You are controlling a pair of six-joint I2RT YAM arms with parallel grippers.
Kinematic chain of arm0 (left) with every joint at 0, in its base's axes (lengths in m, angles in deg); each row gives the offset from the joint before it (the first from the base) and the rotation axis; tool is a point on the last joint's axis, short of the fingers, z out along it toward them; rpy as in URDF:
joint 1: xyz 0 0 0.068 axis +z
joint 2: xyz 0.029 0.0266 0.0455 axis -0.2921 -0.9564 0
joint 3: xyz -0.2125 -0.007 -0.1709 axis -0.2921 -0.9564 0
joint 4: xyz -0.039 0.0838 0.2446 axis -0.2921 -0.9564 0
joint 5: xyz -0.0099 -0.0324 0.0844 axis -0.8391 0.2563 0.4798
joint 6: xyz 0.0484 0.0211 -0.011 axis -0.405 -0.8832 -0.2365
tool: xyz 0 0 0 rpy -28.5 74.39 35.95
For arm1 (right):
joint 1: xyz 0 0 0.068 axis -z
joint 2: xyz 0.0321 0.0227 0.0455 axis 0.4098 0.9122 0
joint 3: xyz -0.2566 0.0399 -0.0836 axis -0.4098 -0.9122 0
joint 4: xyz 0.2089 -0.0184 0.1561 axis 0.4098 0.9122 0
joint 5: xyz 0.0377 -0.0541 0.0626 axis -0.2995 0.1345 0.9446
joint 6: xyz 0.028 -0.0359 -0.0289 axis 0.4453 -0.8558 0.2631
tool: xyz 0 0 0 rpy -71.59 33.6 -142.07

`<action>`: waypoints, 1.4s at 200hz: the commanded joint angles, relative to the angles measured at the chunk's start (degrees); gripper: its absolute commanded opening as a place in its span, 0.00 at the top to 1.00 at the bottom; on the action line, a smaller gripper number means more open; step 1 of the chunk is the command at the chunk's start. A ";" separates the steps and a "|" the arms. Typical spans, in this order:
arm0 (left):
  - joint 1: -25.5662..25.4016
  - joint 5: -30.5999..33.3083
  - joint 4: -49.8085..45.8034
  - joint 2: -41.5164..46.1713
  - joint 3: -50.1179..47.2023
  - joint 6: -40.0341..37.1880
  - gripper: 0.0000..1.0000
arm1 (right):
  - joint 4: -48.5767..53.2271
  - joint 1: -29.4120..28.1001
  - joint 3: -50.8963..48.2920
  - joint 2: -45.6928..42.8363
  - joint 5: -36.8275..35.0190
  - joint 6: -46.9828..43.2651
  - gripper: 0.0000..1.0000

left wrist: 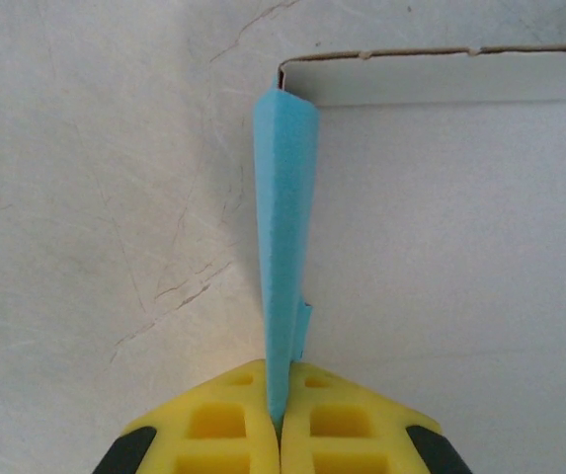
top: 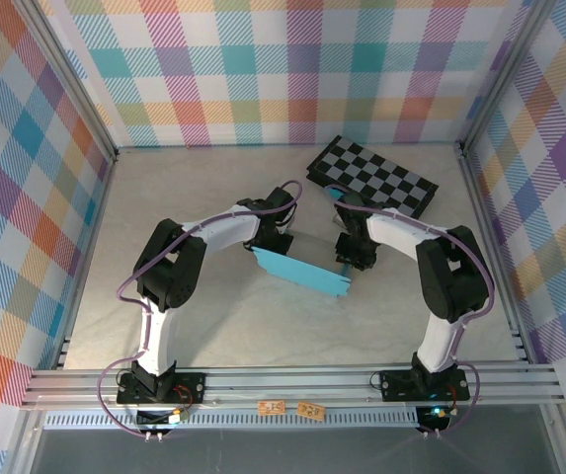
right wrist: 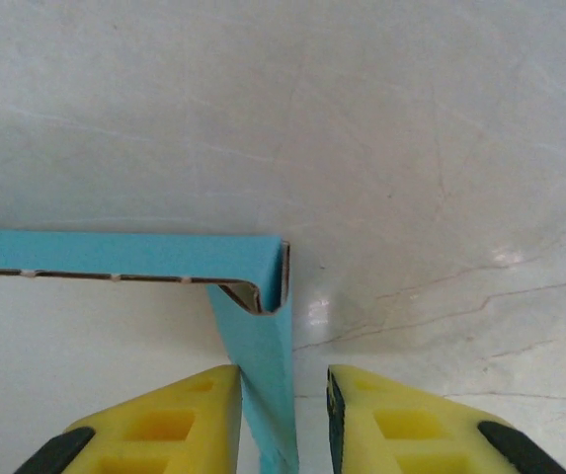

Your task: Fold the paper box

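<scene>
Both arms reach inward overhead to the box. Wrist views add: left end effector clamps a flap pointing toward 12 o'clock; right end effector sits astride another, fingers apart.

The left arm and right arm have white links, black joints and looping purple cables; yellow fingers have square pockets and black corners.

Right tool straddles the paper box wall.
</scene>
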 commanded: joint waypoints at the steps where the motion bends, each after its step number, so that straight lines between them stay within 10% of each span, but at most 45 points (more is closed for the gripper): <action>1: 0.44 1.27 -1.48 -1.10 0.79 -0.88 1.00 | -0.89 0.29 0.61 2.30 -0.63 -1.51 0.72; 73: 0.44 1.75 -1.32 -0.47 0.20 -0.79 1.00 | 1.57 0.25 0.90 3.72 -6.35 -1.98 1.00; 172: 0.43 2.00 -0.52 -0.66 0.43 0.34 1.00 | 23.57 -5.21 12.97 13.11 -15.09 10.40 1.00; 258: 0.53 1.57 0.19 -0.59 -0.03 0.83 1.00 | 19.56 -5.53 13.46 10.36 -7.46 7.00 1.00; 280: 0.52 1.49 0.36 -0.43 -0.57 0.96 1.00 | 18.22 -5.48 12.36 5.31 -6.13 6.61 0.85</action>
